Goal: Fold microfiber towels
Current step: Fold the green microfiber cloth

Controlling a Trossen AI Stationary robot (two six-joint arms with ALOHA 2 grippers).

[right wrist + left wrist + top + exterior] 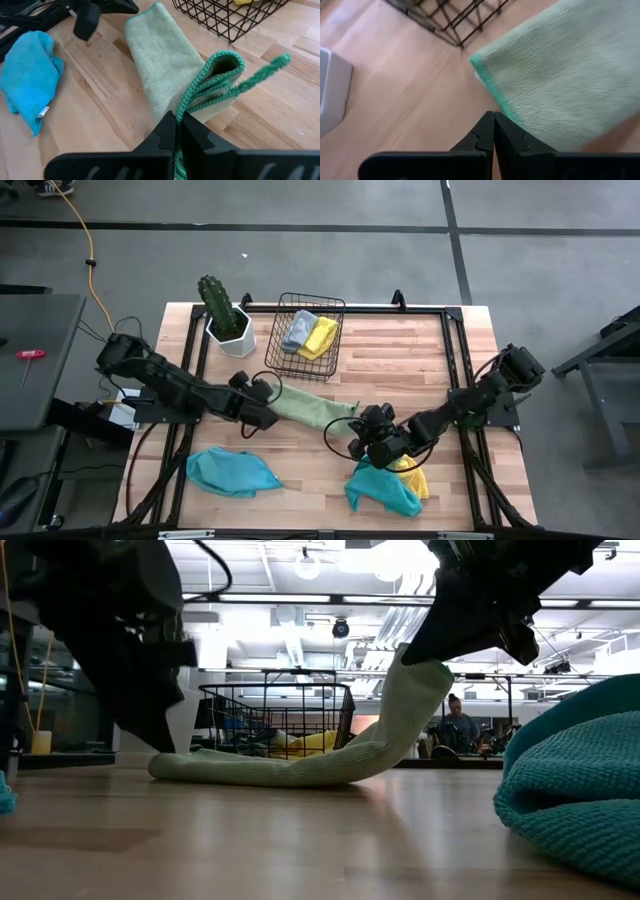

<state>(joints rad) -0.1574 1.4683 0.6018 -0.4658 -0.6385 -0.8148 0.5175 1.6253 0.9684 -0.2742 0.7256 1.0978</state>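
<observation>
Starting at the left of the wooden table [420,370], we see a teal-blue towel [232,472] lying crumpled near the front edge, apart from both arms. Behind it, toward the back, stands a potted cactus [225,315] in a white pot.

The left gripper [493,131] sits low over the table just beside the near end of the light green towel [312,407]; its fingers are pressed together and hold nothing, the towel's green-stitched edge lying right next to the tips.

The light green towel lies folded into a long strip across the middle of the table, in front of the black wire basket [296,360], which holds a grey towel [298,330] and a yellow towel [320,337] (both bunched together inside).

Further right, the right gripper [177,131] is clamped on the far end of the light green towel; from table height that end rises off the wood while the rest stays flat.

At the front right, another teal-blue towel [380,488] lies heaped, with a second yellow towel [414,478] touching it, partly under the right arm.
</observation>
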